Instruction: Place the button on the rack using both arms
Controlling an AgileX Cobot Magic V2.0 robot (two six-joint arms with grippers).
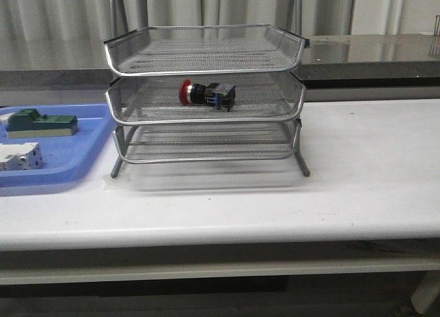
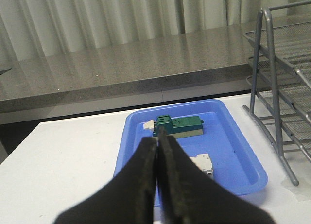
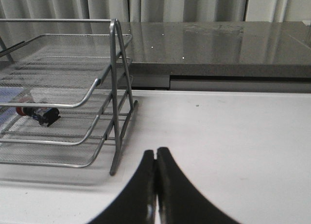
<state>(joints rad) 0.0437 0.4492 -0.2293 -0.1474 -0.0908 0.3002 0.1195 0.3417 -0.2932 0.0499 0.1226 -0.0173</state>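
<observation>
The button point(image 1: 206, 94), with red cap, black body and blue rear block, lies on its side in the middle tray of the silver wire-mesh rack point(image 1: 205, 117). It also shows in the right wrist view point(image 3: 40, 112) inside the rack point(image 3: 116, 88). Neither arm appears in the front view. My left gripper point(image 2: 158, 139) is shut and empty, above the table just before the blue tray. My right gripper point(image 3: 156, 153) is shut and empty, over bare table to the right of the rack. The rack's left side shows in the left wrist view point(image 2: 272, 78).
A flat blue plastic tray point(image 1: 82, 159) sits left of the rack, holding a green-and-cream block point(image 1: 40, 122) and a white boxy switch point(image 1: 19, 155). In the left wrist view the tray point(image 2: 243, 156) holds the block point(image 2: 177, 126) and switch point(image 2: 201, 163). A grey counter runs behind the table.
</observation>
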